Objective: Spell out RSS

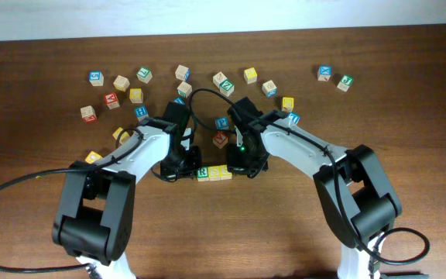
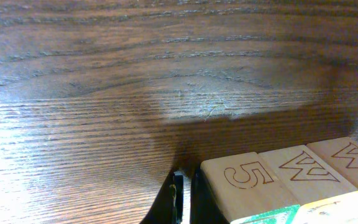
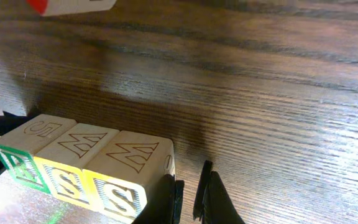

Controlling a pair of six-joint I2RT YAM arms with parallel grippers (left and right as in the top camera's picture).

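Three wooden cubes stand in a touching row at the table's middle: the green-bordered R cube [image 1: 203,174], then two yellow S cubes [image 1: 214,173] [image 1: 225,172]. The right wrist view shows the faces R [image 3: 17,163], S [image 3: 64,180], S [image 3: 120,196]. In the left wrist view the R cube's back side bears a 5. My left gripper [image 1: 180,166] [image 2: 185,199] is shut and empty, just left of the R cube. My right gripper [image 1: 242,164] [image 3: 188,193] is shut and empty, its left finger against the right S cube's outer side.
Several other letter cubes lie scattered across the back of the table, the nearest a red-lettered cube [image 1: 221,139] and a blue one [image 1: 221,122] just behind the row. A red-and-white cube [image 3: 67,5] shows at the right wrist view's top edge.
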